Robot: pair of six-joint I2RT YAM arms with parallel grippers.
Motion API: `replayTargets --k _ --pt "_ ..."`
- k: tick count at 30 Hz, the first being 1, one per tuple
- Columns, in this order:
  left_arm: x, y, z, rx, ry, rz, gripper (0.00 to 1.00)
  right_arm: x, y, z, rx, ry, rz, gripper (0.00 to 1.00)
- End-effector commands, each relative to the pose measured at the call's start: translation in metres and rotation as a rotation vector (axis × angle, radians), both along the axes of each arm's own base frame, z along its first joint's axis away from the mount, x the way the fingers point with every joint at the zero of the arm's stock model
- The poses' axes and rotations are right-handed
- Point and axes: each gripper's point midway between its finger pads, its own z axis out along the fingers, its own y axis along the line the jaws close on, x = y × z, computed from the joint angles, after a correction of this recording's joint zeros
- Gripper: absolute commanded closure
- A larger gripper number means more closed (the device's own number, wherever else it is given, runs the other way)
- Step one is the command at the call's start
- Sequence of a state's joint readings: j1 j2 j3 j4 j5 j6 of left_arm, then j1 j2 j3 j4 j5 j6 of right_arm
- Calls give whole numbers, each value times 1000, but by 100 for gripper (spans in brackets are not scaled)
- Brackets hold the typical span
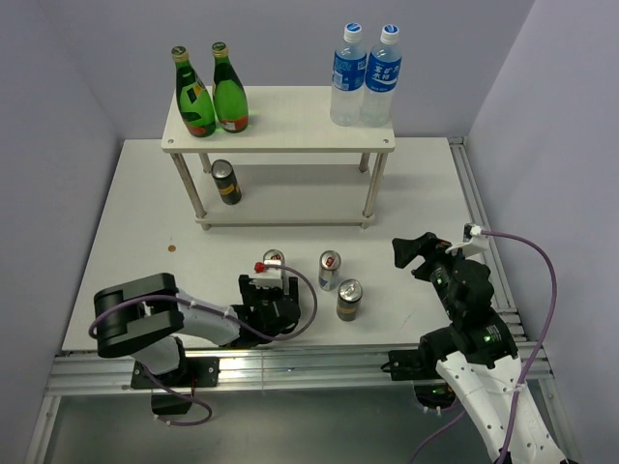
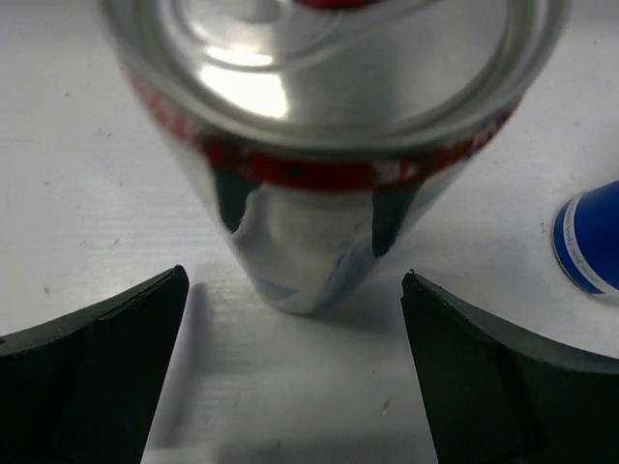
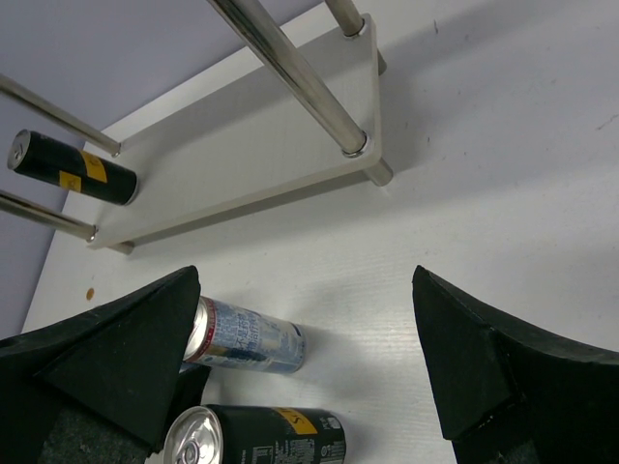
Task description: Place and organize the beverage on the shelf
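Note:
The shelf [image 1: 290, 118] carries two green bottles [image 1: 213, 95] at the left of its top board, and a black can [image 1: 226, 182] stands on its lower tier [image 3: 251, 164]. On the table in front stand two slim silver cans [image 1: 274, 263] [image 1: 330, 271] and a dark can [image 1: 349, 300]. My left gripper [image 1: 272, 287] is open, low on the table, at the left silver can [image 2: 319, 145], which is between the fingertips [image 2: 106, 358]. My right gripper [image 1: 418, 253] hangs open to the right, empty, looking at a silver can [image 3: 247, 338] and the dark can [image 3: 256, 440].
Two clear water bottles with blue labels [image 1: 366, 77] stand on the right of the top board. A blue-and-white rounded thing [image 2: 588, 237] shows at the right edge of the left wrist view. Shelf legs [image 3: 290, 77] rise from the lower board. Walls close in left, right and behind.

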State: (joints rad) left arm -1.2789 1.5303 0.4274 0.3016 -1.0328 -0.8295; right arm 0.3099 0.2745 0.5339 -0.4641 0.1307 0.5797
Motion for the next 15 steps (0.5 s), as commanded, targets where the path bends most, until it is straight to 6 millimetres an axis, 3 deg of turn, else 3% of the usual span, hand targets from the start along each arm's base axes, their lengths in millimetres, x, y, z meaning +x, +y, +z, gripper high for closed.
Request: replayTargets --k 1,5,8,9,12,14,15 --pt "20 -29 19 -100 -68 -29 1 4 1 3 6 -20 -1 2" --pt "45 -32 19 -112 -83 2 2 5 2 1 1 -13 1 2" --pt "62 -30 20 -75 -112 49 16 4 2 1 1 -14 4 3" --pt "66 -28 18 -61 -114 65 40 4 2 1 2 -14 4 2" --pt "82 -26 30 -52 -140 86 81 4 3 1 1 -13 7 2" --pt "93 -24 42 -63 -157 109 98 4 3 1 1 -11 8 2" --pt "97 -23 48 -45 -169 107 100 4 4 1 0 -13 12 2"
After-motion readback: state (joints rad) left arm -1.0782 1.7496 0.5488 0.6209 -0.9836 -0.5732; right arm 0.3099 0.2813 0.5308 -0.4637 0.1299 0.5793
